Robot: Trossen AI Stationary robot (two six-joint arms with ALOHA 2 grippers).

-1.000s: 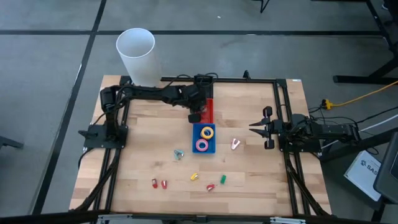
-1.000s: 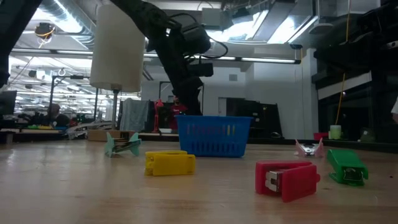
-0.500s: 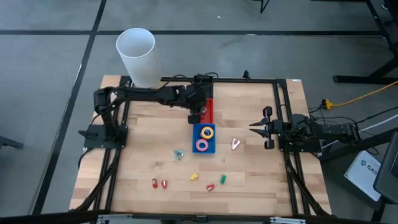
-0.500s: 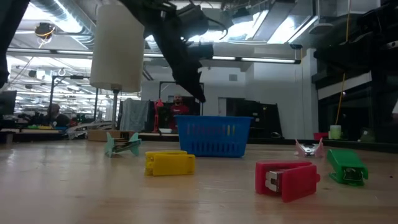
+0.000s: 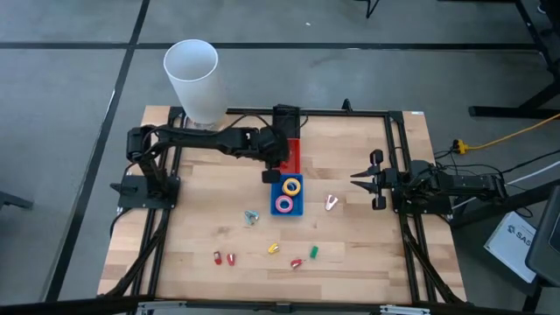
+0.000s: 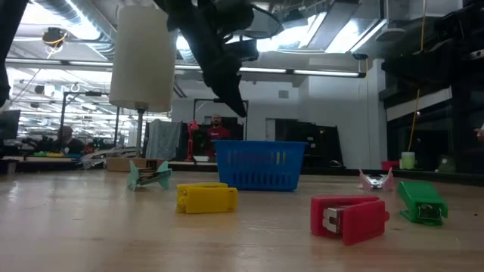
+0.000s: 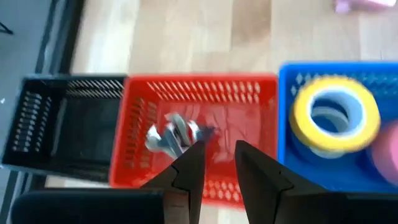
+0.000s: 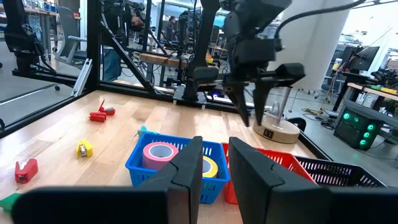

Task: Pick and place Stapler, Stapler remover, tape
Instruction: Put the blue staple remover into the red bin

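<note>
My left gripper [image 5: 271, 175] hangs open and empty above the red basket [image 7: 199, 106]; it also shows in the low view [image 6: 236, 107]. A few silvery claw-shaped staple removers [image 7: 174, 135] lie in the red basket. A yellow tape roll [image 5: 292, 185] and a pink tape roll [image 5: 283, 204] lie in the blue basket [image 5: 297, 210]. A yellow stapler [image 6: 206, 198], a red stapler [image 6: 348, 219] and a green stapler [image 6: 421, 202] lie on the table, as do a teal remover [image 6: 148, 175] and a pink remover [image 5: 331, 203]. My right gripper [image 5: 360, 179] waits open at the table's right.
A black basket [image 7: 62, 134] stands beyond the red one, in a row with the blue. Two more small red staplers [image 5: 224, 258] lie near the front left. A tall white cylinder [image 5: 192, 79] stands at the far left corner. Black frame rails [image 5: 398, 149] border the table.
My left gripper has risen from just above the baskets to well clear of them and has shifted a little toward the table's near edge. Nothing on the table has moved.
</note>
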